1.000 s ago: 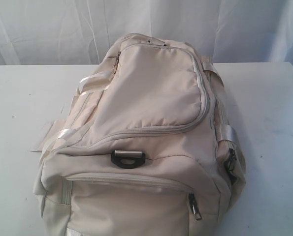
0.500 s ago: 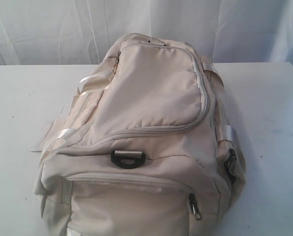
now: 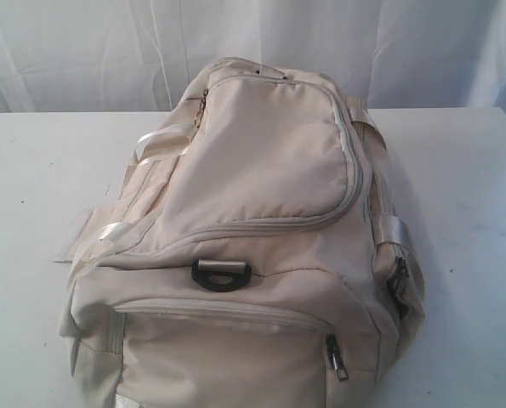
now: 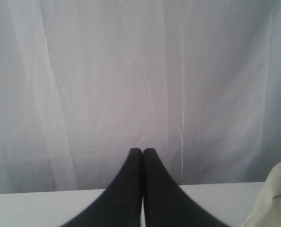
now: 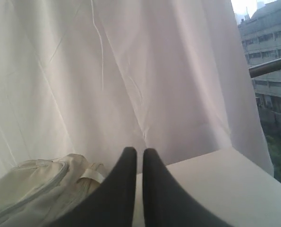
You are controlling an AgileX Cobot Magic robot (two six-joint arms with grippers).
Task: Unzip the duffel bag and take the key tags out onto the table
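Exterior view: the duffel bag [image 3: 253, 212] lies in the middle of the white surface [image 3: 31, 170], with its big zipped flap facing up, probably so the zipper can be reached from above. The flap's zipper is closed all round, and a small metal pull [image 3: 202, 106] sits at its far-left corner. A black D-ring [image 3: 222, 274] and a second zipper pull [image 3: 338, 357] mark the near end. No key tags show; they are presumably inside. Neither arm is in this view.

Left wrist view: the left jaws are pressed together on nothing and aimed at the curtain [image 4: 131, 71]. Only a corner of the bag shows.

Right wrist view: the right jaws are all but together, with only a sliver between them, and are empty. They are held back from the bag, likely parked before the first reach.
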